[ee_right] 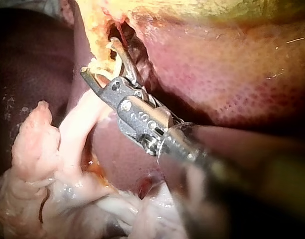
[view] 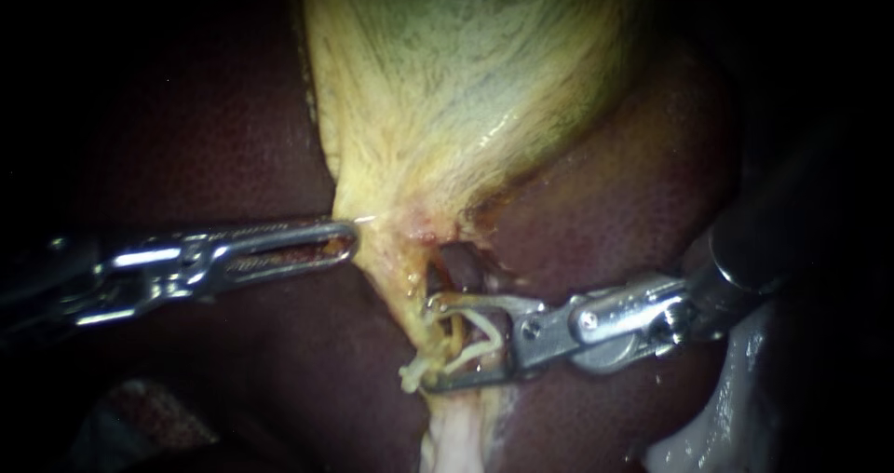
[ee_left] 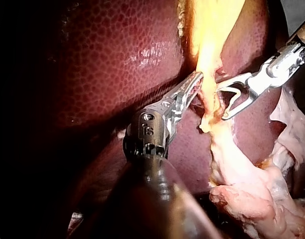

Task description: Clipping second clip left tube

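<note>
My left instrument comes in from the left, its jaws shut on the edge of the yellow gallbladder where it narrows; the left wrist view shows the same hold. My right instrument has its jaws standing wide apart with a pale V-shaped clip seated between them. The clip's legs lie astride thin pale tube strands just below the gallbladder's neck. The same clip shows in the left wrist view. In the right wrist view the right instrument's tips reach into the yellow tissue.
Dark red liver surrounds the gallbladder on both sides. A pale band of tissue runs down from the tube. Loose pinkish-white tissue lies beside and under the right instrument. Glistening pale tissue lies at the lower right.
</note>
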